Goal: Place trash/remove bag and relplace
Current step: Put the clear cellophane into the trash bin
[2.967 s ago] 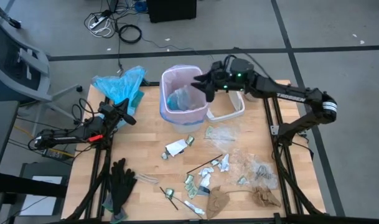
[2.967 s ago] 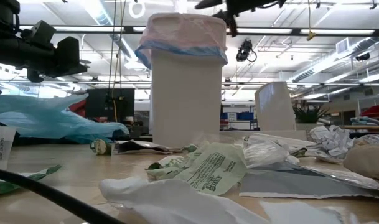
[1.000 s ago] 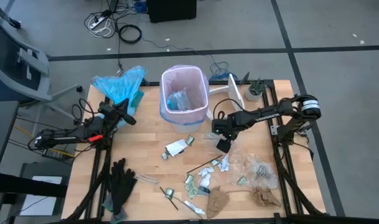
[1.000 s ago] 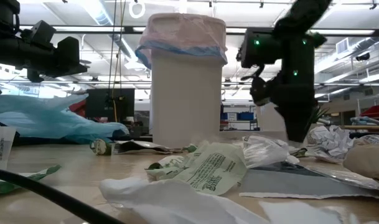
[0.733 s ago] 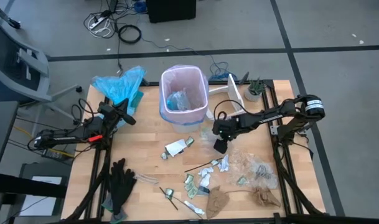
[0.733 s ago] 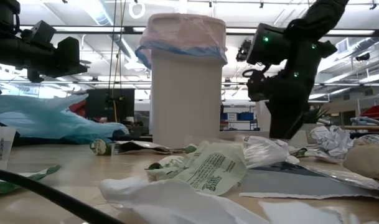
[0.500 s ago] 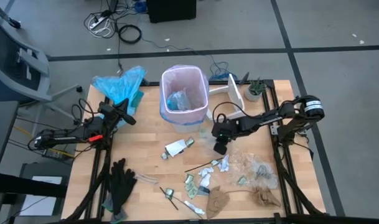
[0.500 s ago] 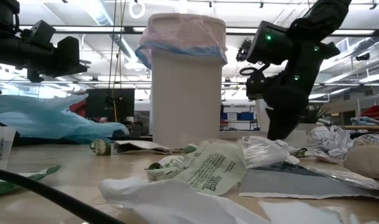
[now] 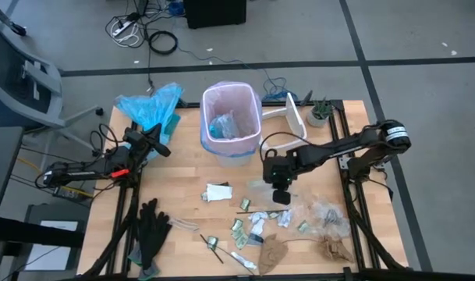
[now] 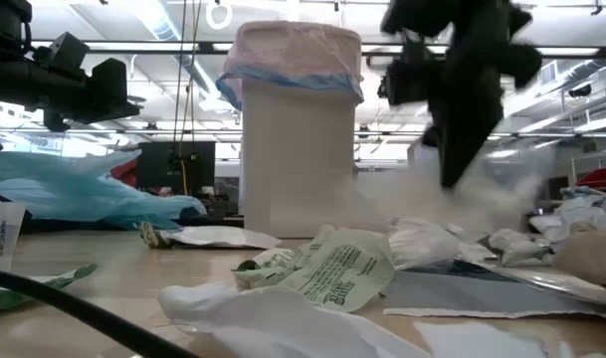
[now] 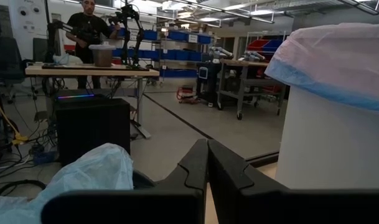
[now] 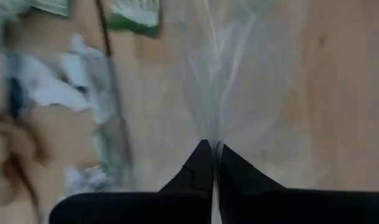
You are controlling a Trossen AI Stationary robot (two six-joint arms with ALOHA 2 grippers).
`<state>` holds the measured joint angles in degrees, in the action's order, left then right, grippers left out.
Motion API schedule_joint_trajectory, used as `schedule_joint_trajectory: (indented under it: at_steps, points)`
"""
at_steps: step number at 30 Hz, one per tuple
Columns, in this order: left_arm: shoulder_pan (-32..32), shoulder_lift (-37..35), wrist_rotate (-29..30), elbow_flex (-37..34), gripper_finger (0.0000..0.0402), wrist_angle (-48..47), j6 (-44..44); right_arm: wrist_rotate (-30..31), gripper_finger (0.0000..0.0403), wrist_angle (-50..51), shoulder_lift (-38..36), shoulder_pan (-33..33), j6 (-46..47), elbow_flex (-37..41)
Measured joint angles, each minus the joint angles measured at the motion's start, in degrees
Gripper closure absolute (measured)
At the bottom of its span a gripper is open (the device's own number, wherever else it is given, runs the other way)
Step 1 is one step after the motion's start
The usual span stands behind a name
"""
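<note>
Right gripper [image 12: 213,148]: its fingers are pressing together on a sheet of clear plastic film [image 12: 239,74], which is fanning out ahead of the fingertips, just above the tabletop [image 9: 182,164].
Where it is working: in the high view the right gripper [image 9: 279,193] is hanging over the scrap pile, on the near side of the bin [image 9: 231,121] and a short reach from it.
Left gripper [image 11: 207,163]: its 2 fingers are closing flat against each other with nothing between them; the arm is waiting beside the light-blue plastic bag [image 9: 149,105], with the bin off to its side.
Bag [image 9: 253,101]: the pale pink liner is sitting in the bin with its rim folded over the edge, some trash already lying inside.
Remaining trash [image 9: 256,226]: wrappers, brown paper and a thin black utensil are lying scattered just below and around the right gripper.
Step in hand: judging from the pinch, lifting the film clear and carrying it to the bin.
Doing it well: the film is thin and slippery, so the pinch should be keeping firm; it likely needs raising high enough that the trailing sheet is clearing the bin rim.
Risk: trailing film could be dragging neighbouring wrappers along, or catching on the liner's folded edge.
</note>
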<state>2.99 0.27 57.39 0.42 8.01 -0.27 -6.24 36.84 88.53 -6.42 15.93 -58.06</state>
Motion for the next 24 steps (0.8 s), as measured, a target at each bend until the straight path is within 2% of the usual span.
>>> schedule_joint_trajectory:
  at_steps: [10, 15, 24]
  points:
    - [0.00, 0.00, 0.01, -0.01, 0.0381, -0.04, 0.01, 0.76, 0.0403, 3.01, -6.19, 1.00, -8.46, -15.93]
    - [0.00, 0.00, 0.02, 0.00, 0.0381, -0.06, 0.00, 5.07, 0.0403, 1.31, -6.81, 3.14, -14.33, -23.90]
    - [0.02, 0.00, -0.01, -0.02, 0.0381, -0.08, 0.00, 5.11, 0.0403, -19.70, -6.89, 11.34, -22.47, -31.93]
